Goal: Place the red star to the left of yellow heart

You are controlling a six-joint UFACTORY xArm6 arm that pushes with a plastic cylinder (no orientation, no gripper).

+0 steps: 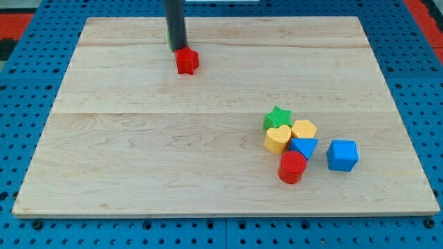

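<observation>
Star sits near the view's top, left of centre, well apart from the cluster at lower right. My tip is just behind it, touching or nearly so on its upper-left side; there's a sliver of green behind the rod that you can't identify. No fingers on this rig, so nothing opens or closes: only a bare rod that pushes.

You want the star to end just left of the heart. Push from the upper left, down and rightward, keep the tip centred on the star so it doesn't spin off, and stop short of the cluster. Judged risk: overshoot nudges the heart into its neighbours.

Heart touches the green star, yellow hexagon, blue triangle; red cylinder just below; blue cube beside. Blocks look ridged and matte. Board is pale, smooth wood with grain.
</observation>
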